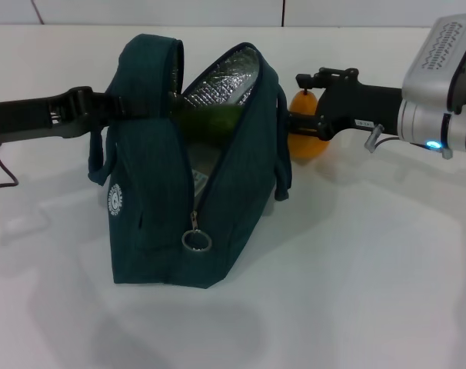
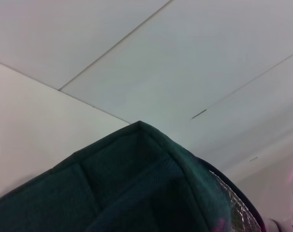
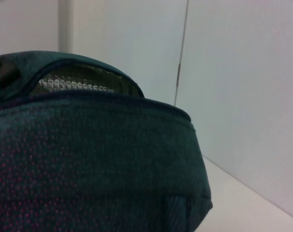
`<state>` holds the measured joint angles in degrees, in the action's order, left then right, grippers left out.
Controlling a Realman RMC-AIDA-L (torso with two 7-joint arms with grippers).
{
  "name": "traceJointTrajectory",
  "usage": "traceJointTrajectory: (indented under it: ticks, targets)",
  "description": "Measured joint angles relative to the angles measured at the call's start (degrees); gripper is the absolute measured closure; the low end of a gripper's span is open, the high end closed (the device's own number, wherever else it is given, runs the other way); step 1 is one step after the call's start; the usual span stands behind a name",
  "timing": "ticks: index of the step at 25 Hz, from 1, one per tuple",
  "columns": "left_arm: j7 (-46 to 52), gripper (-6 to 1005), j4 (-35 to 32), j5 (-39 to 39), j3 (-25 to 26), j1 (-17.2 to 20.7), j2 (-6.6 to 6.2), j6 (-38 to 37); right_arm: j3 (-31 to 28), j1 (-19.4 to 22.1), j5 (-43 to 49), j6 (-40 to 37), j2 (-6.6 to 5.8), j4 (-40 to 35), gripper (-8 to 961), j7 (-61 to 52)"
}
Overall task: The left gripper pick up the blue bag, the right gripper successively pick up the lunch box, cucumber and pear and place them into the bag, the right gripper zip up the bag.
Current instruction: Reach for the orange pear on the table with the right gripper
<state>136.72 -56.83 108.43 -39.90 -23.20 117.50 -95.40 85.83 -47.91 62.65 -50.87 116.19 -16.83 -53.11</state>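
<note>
White surface [image 1: 356, 292] is stretching wide w/ bare room in front of and to the right of the bag; back edge is meeting the wall behind. Blue bag [image 1: 171, 192] is standing upright near centre-left, mouth gaping at top, foil lining showing, zip ring hanging at the front. Cucumber [image 1: 210, 119] is lying inside across the opening; beneath it smth pale is showing, can't tell what. Left pincer [image 1: 114, 104] is reaching in from the left, clamped on the bag's handle/top edge, holding that side up. Right pincer [image 1: 302, 108] is hanging just beside the bag's right wall, above the surface, fingers still open round the pear [image 1: 304, 134], which is outside the bag.
</note>
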Motion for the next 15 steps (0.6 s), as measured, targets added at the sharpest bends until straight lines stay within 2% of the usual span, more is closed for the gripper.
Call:
traceJointTrajectory:
  ticks: [1,6,11,15]
  targets:
    - [0.00,949,0.02,0.01,0.00,0.00,0.00,0.00,0.64,-0.05,-0.58,0.20,0.00,-0.14,225,0.04]
    - [0.03,949,0.06,0.02,0.00,0.00,0.00,0.00,1.22,-0.32,-1.33,1.30,0.00,-0.25,465,0.23]
    - [0.04,949,0.06,0.02,0.00,0.00,0.00,-0.01,1.28,-0.33,-1.88,1.32,0.00,-0.27,619,0.77]
    - [0.03,949,0.05,0.02,0.00,0.00,0.00,-0.03,1.31,-0.18,-2.24,1.32,0.00,-0.30,619,0.83]
